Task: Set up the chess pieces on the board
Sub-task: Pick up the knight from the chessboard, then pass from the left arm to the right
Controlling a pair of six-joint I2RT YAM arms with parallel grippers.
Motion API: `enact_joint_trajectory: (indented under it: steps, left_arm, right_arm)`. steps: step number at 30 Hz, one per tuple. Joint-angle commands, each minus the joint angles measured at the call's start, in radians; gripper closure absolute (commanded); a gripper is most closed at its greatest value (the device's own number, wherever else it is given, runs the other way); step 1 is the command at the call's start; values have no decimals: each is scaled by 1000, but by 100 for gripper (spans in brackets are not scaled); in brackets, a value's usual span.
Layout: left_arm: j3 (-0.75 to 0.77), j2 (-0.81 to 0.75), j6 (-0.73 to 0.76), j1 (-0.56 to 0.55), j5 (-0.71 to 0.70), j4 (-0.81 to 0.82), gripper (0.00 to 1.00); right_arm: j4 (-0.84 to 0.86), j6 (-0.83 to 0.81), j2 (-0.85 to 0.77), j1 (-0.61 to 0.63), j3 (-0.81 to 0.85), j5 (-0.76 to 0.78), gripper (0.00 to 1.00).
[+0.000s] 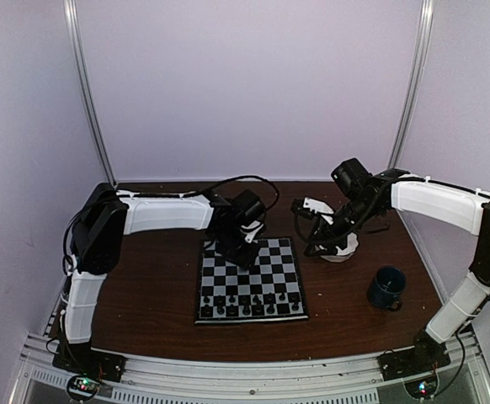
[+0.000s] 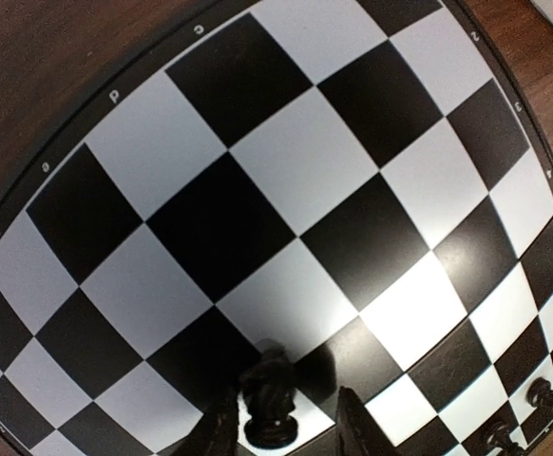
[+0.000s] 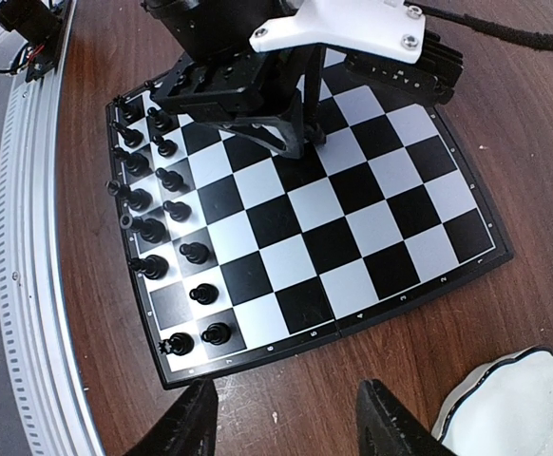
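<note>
Left tool (image 2: 286,420) hangs low over the chessboard (image 1: 270,265), and its fingers (image 2: 222,427) stand on both sides of one black chess piece (image 2: 270,389), perhaps a knight. A narrow gap shows beside the piece, so I judge the tool released, not clenched. The piece stands upright on a middle square, apart from the two rows of black pieces (image 3: 153,204) along the near edge of the board.

To do this step well, the fingers should close evenly on the body of the piece. It should then go straight up before it travels to the free square in the rows, and come down slowly, because the neighbours stand close and tip easily.

Most other squares are bare, so there is room to move above them. The right tool (image 3: 291,423) is released and holds nothing. It hovers over the brown worktop (image 1: 152,295) just beside the right rim of the board, with the white bowl (image 3: 524,408) near it and a dark blue mug (image 1: 386,288) further right.
</note>
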Motion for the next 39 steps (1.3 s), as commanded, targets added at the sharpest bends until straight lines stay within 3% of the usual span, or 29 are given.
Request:
enact_joint_trajectory:
  steps: [1, 11, 15, 20, 29, 34, 39]
  left_arm:
    - [19, 11, -4, 4, -10, -30, 65]
    - [0, 13, -5, 4, 4, -43, 77]
    - [1, 15, -4, 4, 19, -43, 86]
    - [-32, -66, 17, 5, 5, -31, 89]
    - [-294, -409, 24, -10, 161, 349, 90]
    - [-405, -507, 77, -57, 123, 507, 89]
    - [-436, -543, 126, -100, 65, 575, 89]
  right_arm:
    - [13, -7, -13, 0, -13, 7, 48]
    - [17, -10, -3, 0, -13, -1, 48]
    - [15, -10, 1, 0, -12, -3, 48]
    - [9, 3, -5, -2, 2, -13, 47]
    - [-84, 153, 13, -101, 164, -241, 48]
    - [-208, 265, 80, -107, 262, -432, 47]
    - [-174, 426, 129, -85, 275, -552, 47]
